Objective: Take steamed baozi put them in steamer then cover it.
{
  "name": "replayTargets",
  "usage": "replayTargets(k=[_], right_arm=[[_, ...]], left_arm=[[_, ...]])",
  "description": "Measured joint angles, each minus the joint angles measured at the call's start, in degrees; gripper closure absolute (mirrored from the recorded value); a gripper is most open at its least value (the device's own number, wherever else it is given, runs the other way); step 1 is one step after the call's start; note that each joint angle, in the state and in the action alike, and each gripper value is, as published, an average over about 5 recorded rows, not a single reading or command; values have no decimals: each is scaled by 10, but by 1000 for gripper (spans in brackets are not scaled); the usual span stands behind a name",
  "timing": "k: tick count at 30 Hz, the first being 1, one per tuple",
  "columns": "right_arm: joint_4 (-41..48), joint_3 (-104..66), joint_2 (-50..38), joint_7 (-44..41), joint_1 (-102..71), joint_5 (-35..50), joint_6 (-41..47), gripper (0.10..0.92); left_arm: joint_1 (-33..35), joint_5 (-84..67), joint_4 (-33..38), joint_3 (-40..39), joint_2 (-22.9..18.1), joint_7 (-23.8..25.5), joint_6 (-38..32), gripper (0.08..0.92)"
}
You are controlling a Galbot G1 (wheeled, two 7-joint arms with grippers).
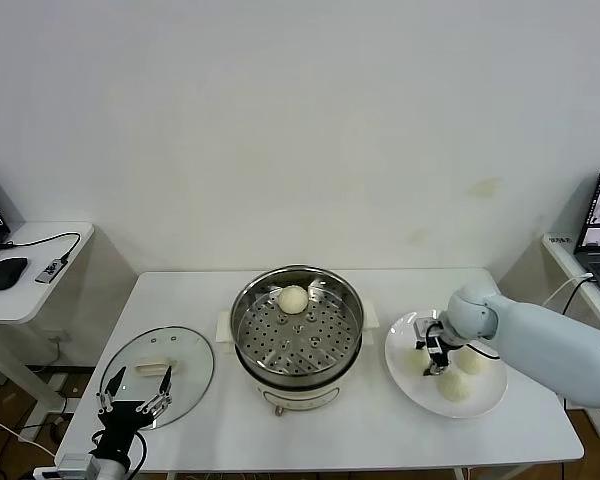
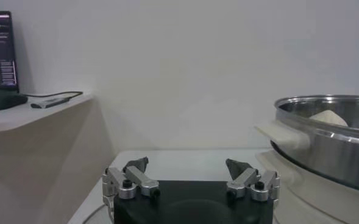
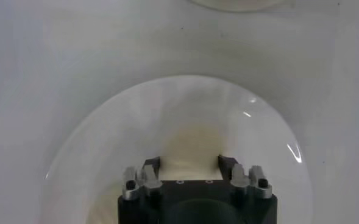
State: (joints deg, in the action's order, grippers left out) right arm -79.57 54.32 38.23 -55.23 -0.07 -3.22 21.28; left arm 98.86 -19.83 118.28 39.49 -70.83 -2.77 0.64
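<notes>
- The table [image 1: 380, 430] carries everything, and the steamer [image 1: 296, 336] stands at its middle, uncovered so buns can be dropped straight in; I use it as the landmark
- The robot's right arm [image 1: 550, 345] reaches in from the steamer's right and bends down over the plate, which puts its wrist straight above the buns
- The cover [image 1: 160, 372], a glass lid with a cream bar handle, lies flat on the table left of the steamer, set aside until the pot is full
- The white plate [image 1: 485, 402] sits just right of the steamer and holds the remaining steamed baozi, at least two visible in the head view, close enough for short transfers
- One baozi [image 1: 293, 298] already rests on the perforated tray at the steamer's far side
- The right gripper [image 1: 435, 360] is down on the plate with its jaws drawn in on a baozi [image 3: 188, 146], the dough filling the gap between the fingertips; judged, a grasp ready for lifting
- The left gripper [image 1: 135, 392] waits left of the steamer, at the cover's near edge, spread wide and holding nothing, likely kept there for the lid
</notes>
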Motion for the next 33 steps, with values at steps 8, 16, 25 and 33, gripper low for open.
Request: replayTargets(k=[8,16,25,33], right_arm=[[-32,21,-31,-10,61,32,13,457],[-85,98,-47,-6,202,103,38,454],[-137,188,-9,20,365,216,84,443],[-146,218,80,64,417,320,133,440]], left_arm=[[-3,0,2,-1,4,0,0,177],[-7,-2,9,-6,8,0,0,177],[-7,-4,11,-6,14,0,0,177],[-10,-3,11,-9,12,1,0,177]])
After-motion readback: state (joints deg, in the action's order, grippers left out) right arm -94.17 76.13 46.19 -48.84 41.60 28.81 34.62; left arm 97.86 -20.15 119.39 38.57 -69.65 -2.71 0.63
